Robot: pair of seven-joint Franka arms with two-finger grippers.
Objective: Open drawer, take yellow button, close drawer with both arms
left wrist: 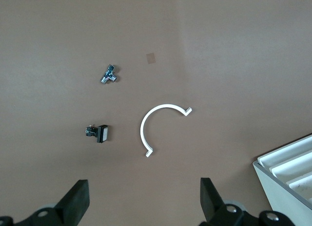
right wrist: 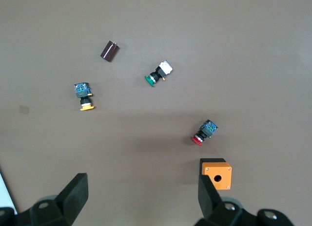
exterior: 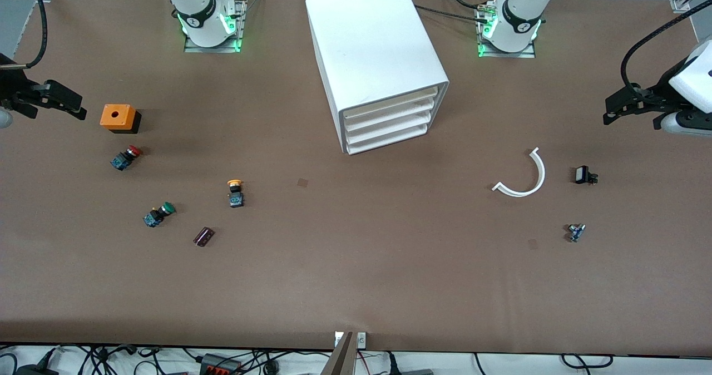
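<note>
The white cabinet (exterior: 378, 58) stands at mid table and shows partly in the left wrist view (left wrist: 287, 177). Its uppermost drawer (exterior: 389, 104) is shut, like the three below it. The yellow-capped button (exterior: 235, 191) lies on the open table, nearer to the front camera than the cabinet, toward the right arm's end. It also shows in the right wrist view (right wrist: 84, 95). My right gripper (exterior: 75, 108) (right wrist: 141, 192) is open and empty, up over the table by the orange box. My left gripper (exterior: 612, 113) (left wrist: 144, 199) is open and empty, over the left arm's end.
An orange box (exterior: 118, 117), a red-capped switch (exterior: 127, 157), a green-capped switch (exterior: 158, 213) and a dark maroon part (exterior: 203, 236) lie around the button. A white arc piece (exterior: 523, 177), a small black part (exterior: 584, 175) and a small metal part (exterior: 576, 232) lie toward the left arm's end.
</note>
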